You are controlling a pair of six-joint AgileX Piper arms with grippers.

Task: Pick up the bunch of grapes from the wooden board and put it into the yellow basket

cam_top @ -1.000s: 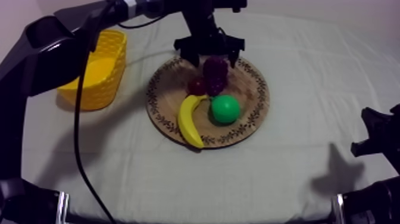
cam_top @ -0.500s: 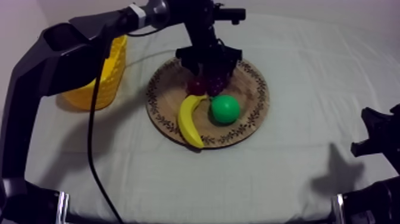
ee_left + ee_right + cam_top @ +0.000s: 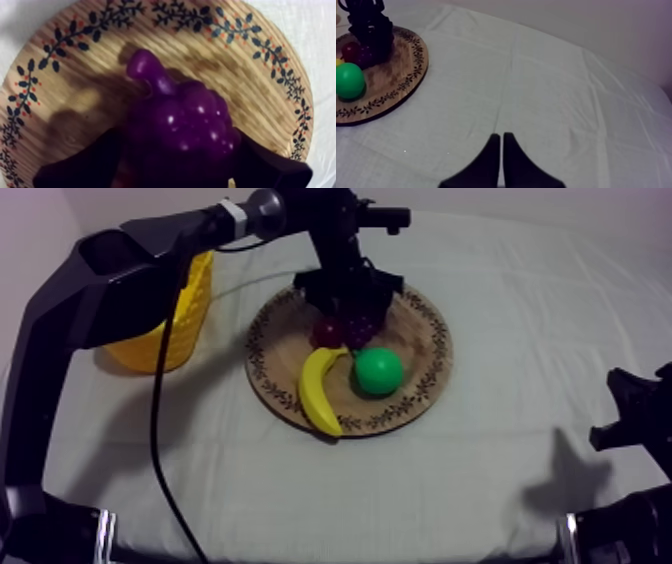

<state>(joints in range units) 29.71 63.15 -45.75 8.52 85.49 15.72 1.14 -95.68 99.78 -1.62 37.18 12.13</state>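
The purple bunch of grapes [image 3: 357, 329] lies on the far part of the round wooden board [image 3: 425, 338]. My left gripper [image 3: 348, 306] is lowered over it, open. In the left wrist view the grapes [image 3: 185, 120] sit between its two black fingers [image 3: 80, 167], one on each side, close against the bunch. The yellow basket [image 3: 170, 328] stands left of the board, partly behind my left arm. My right gripper [image 3: 501, 137] is shut on nothing, raised above the table's right side [image 3: 630, 413].
Also on the board are a small red fruit [image 3: 328, 334] beside the grapes, a banana [image 3: 318, 388] and a green round fruit [image 3: 379, 371]. The right wrist view looks across bare cloth to the board [image 3: 411, 65].
My left gripper has come down over the grapes, its fingers now at the bunch's sides. The right arm has not moved.
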